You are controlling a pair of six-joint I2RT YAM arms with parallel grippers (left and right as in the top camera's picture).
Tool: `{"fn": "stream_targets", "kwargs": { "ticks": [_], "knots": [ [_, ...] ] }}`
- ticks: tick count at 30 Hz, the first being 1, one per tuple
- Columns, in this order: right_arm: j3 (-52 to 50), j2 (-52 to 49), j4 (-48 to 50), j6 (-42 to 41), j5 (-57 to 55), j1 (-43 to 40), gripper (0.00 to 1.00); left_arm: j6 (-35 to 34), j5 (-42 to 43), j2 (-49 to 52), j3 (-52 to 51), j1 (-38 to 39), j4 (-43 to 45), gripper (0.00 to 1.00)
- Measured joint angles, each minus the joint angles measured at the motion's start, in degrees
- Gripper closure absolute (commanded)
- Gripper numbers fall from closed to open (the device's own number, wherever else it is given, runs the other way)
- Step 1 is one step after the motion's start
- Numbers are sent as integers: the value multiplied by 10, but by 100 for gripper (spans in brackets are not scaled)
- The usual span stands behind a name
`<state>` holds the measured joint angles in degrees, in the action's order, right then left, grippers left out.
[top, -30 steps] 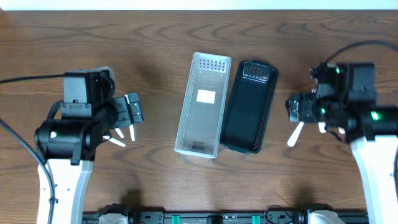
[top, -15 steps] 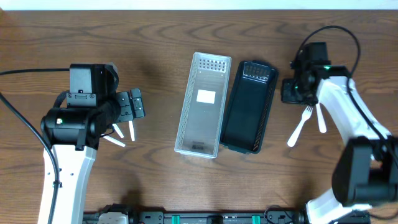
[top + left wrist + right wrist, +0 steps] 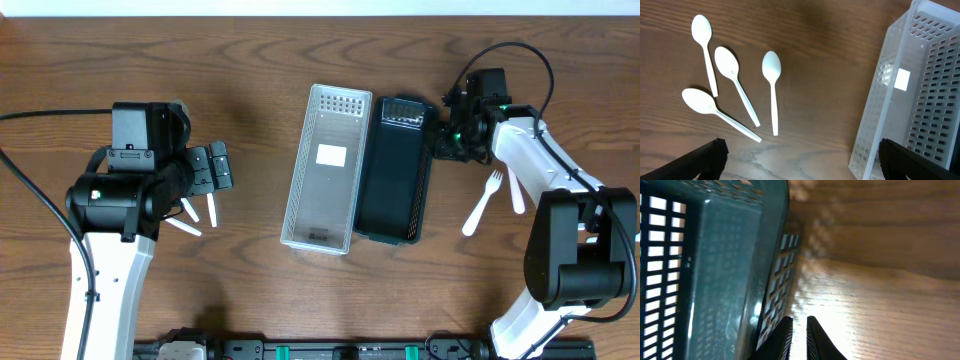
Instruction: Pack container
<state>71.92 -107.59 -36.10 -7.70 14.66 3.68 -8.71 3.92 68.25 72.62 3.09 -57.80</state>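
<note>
A clear perforated container [image 3: 325, 168] and a black one [image 3: 400, 170] lie side by side mid-table. Several white plastic spoons [image 3: 735, 82] lie on the wood under my left gripper [image 3: 218, 170], which hovers wide open with nothing between its fingers [image 3: 700, 160]. In the left wrist view the clear container [image 3: 920, 95] rises at the right. My right gripper [image 3: 440, 145] sits low against the outer right wall of the black container [image 3: 705, 255], near its far end. Its jaws [image 3: 799, 335] are shut, with only a thin gap and nothing in it.
Two white forks [image 3: 485, 200] [image 3: 515, 190] lie on the wood right of the black container, beneath the right arm. Cables trail from both arms across the table's sides.
The right arm swung in from the right side to the black container's far right wall, and its jaws closed. The left arm shifted slightly at first, then held still.
</note>
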Motion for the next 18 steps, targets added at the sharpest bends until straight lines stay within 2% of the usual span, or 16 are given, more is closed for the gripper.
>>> {"fn": "stream_targets", "kwargs": {
  "ticks": [18],
  "knots": [
    [0, 0, 7, 42, 101, 2, 84, 0, 0, 0, 0, 0, 0, 2]
  ]
}}
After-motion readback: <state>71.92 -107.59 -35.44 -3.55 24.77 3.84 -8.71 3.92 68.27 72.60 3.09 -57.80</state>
